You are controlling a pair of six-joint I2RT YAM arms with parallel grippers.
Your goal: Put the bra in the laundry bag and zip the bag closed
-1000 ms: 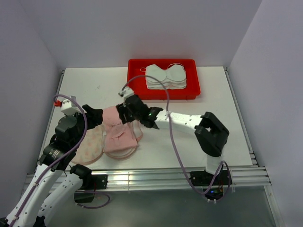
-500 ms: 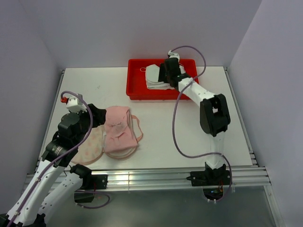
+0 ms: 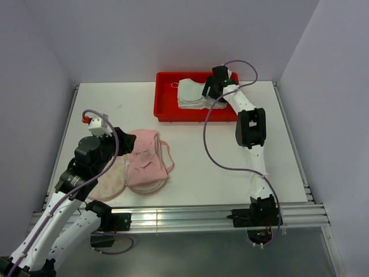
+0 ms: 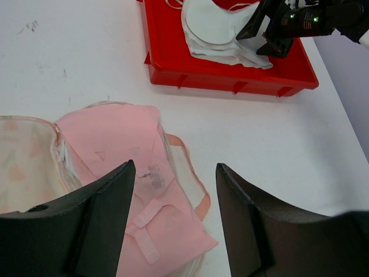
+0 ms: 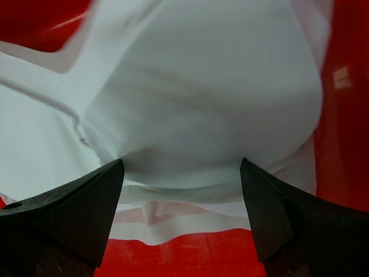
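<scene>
Pink and soft, the folded cloth bra [image 4: 118,135] lies flat on the open cream laundry bag with small orange spots [image 4: 23,158], at the left of the white table [image 3: 230,156]. The left gripper [image 4: 174,170] hangs well above it, fingers wide apart. The right gripper [image 5: 180,167], fingers apart too, is over white bras [image 3: 190,92] in the red plastic tray [image 3: 167,108].
</scene>
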